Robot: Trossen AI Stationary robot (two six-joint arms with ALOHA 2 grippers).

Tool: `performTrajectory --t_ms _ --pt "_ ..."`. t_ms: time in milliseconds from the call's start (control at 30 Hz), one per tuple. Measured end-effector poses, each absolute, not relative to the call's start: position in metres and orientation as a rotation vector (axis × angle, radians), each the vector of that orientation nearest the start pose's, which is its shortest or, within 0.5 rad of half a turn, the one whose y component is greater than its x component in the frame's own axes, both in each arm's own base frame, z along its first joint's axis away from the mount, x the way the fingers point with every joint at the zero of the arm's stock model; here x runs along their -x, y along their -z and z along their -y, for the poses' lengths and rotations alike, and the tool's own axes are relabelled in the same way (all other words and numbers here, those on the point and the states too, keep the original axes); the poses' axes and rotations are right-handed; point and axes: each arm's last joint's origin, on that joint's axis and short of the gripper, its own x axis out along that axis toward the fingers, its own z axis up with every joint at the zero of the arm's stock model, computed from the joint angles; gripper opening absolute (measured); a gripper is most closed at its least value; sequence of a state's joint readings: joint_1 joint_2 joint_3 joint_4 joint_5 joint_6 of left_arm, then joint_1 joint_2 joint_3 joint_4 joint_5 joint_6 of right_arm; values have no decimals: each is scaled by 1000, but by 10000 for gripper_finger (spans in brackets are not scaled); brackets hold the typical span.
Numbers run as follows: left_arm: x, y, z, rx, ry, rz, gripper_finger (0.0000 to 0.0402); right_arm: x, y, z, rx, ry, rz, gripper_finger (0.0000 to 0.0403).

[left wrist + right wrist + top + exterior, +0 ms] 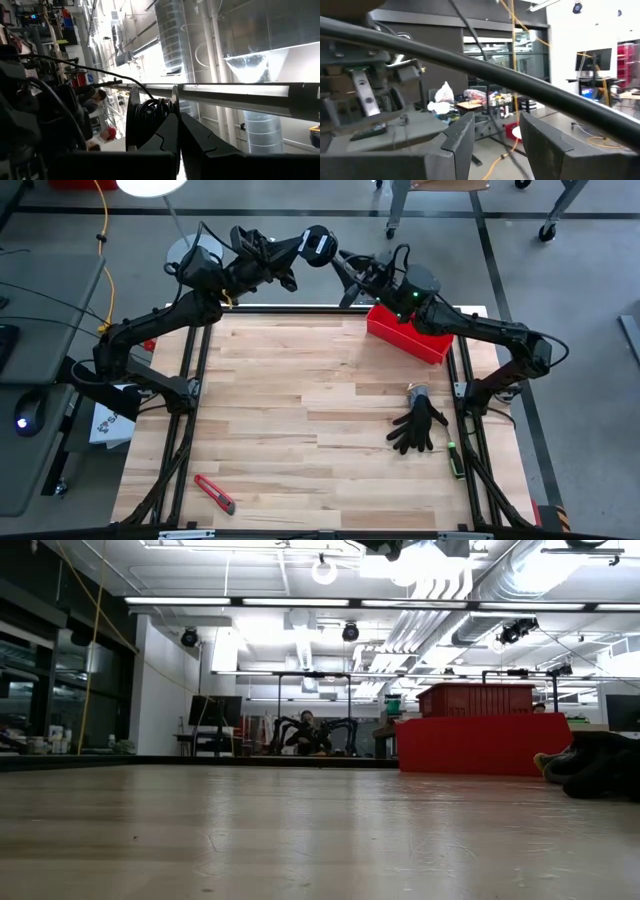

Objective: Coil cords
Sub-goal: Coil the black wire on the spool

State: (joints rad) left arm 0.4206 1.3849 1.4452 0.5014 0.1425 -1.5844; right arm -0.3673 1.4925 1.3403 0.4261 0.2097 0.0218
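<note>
Nearest the lens in the left wrist view, the left pincer (179,145) stands fully closed, its two dark fingers pressed on the rim of the small round black spool (150,120), which I see edge-on with dark turns of the cord (156,106) bunched between its flanges. From above, the spool (319,246) is held high beyond the far edge of the desk (300,390), the left arm reaching in from one side and the right pincer (352,268) just beside it from the other. The right pincer's fingers stand apart and, as far as I can tell, grip nothing; whether any free cord passes between them I cannot tell. I judge the spool light and rigid, so a pinch on its rim, as now, should hold, though the smooth flange may twist in the grip if the cord pulls sideways. The cord is thin, limp and without stiffness of its own; I would take the free length close to the spool, keeping it lightly taut so the turns lay down without snagging. On the desk lie a red bin (410,333), a black glove (418,425) and a red utility knife (214,493), all well apart from the work.
</note>
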Motion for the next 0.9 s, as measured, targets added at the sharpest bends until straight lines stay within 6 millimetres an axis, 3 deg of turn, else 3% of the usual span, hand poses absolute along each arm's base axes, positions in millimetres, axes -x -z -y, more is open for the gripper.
performTrajectory --t_ms 433,900 --pt "-270 -489 -116 1370 210 621 0 -323 -408 132 -2 553 253 150" --pt "-271 -488 -113 1378 216 610 0 -323 -411 132 1 549 301 106"
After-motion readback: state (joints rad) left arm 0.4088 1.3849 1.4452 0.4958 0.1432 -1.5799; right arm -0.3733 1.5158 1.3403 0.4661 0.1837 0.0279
